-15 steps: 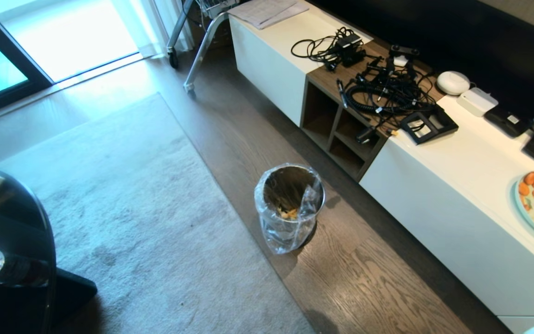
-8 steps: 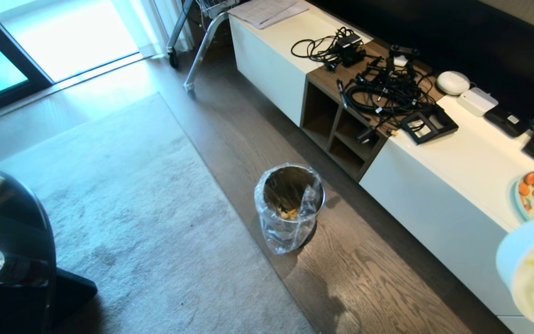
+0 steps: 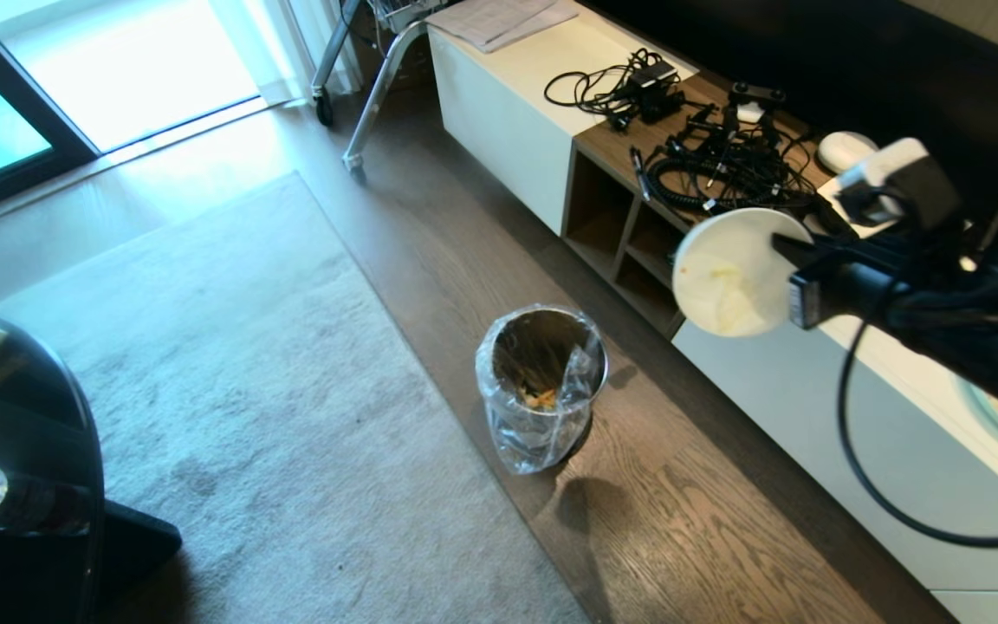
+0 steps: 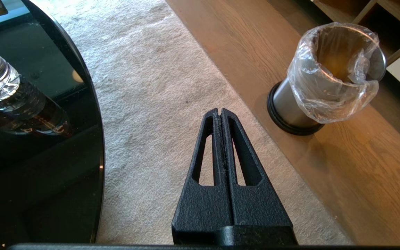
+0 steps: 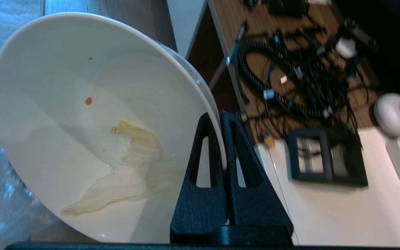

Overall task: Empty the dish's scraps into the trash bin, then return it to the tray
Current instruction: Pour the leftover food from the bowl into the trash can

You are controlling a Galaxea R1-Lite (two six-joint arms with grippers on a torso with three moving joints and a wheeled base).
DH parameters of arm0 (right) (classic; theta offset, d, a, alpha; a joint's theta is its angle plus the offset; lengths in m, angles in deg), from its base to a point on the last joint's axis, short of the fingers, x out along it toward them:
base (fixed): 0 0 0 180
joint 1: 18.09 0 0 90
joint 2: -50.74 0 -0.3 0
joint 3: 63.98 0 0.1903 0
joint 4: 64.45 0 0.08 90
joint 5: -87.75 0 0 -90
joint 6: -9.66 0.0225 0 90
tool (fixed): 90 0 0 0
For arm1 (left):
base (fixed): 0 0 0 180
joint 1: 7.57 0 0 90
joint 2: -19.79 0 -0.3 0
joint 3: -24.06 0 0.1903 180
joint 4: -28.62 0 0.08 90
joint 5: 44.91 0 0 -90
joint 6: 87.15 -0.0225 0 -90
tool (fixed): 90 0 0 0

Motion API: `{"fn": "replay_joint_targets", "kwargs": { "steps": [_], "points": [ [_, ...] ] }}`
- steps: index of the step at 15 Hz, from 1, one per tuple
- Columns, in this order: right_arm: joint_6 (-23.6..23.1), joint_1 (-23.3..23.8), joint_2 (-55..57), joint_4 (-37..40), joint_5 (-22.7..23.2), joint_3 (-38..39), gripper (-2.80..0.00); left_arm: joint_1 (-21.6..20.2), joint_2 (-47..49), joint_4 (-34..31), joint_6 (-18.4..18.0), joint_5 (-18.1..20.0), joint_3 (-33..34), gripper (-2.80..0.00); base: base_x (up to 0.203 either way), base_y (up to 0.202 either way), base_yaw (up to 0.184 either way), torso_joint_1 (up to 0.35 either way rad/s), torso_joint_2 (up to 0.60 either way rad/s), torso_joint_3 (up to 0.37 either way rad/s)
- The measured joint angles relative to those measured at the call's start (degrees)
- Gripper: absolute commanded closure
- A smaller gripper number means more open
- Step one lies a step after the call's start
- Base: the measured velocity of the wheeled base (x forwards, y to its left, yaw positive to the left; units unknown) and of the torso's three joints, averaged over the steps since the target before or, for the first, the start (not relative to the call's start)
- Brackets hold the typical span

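R pincer, clamped on bowl rim, has swung in up-right of trash bin, bowl tipped w/ leaf scrap stuck; dump pending.

The white bowl is up in the air, tipped on its side with the opening facing the bin. A thin pale yellowish scrap is stuck inside it, plus a couple of orange specks. The metal bin with the crinkly liner stands upright on the wood floor, orange bits at the bottom.

Tilted dish in right hand
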Motion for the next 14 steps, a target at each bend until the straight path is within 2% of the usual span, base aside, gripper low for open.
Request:
{"fn": "replay_joint_targets", "kwargs": {
  "steps": [4,8,10,14],
  "points": [
    [-11.63,-11.16,18.31,-17.76,-3.18,-15.68,0.00,0.00,0.00,-0.02,0.00,0.03,0.00,0.00,0.000,0.000,0.000,0.000,0.00,0.000],
    [-26.61,-18.04,29.05,-35.82,-3.17,-22.42,0.00,0.00,0.00,0.00,0.00,-0.01,0.00,0.00,0.000,0.000,0.000,0.000,0.00,0.000],
    [-30.86,-18.71,31.55,-39.31,-2.68,-24.94,0.00,0.00,0.00,-0.02,0.02,0.01,0.00,0.00,0.000,0.000,0.000,0.000,0.00,0.000],
    [-36.93,-18.41,33.87,-39.42,0.69,-31.76,0.00,0.00,0.00,0.00,0.01,0.02,0.00,0.00,0.000,0.000,0.000,0.000,0.00,0.000]
  ]
}}
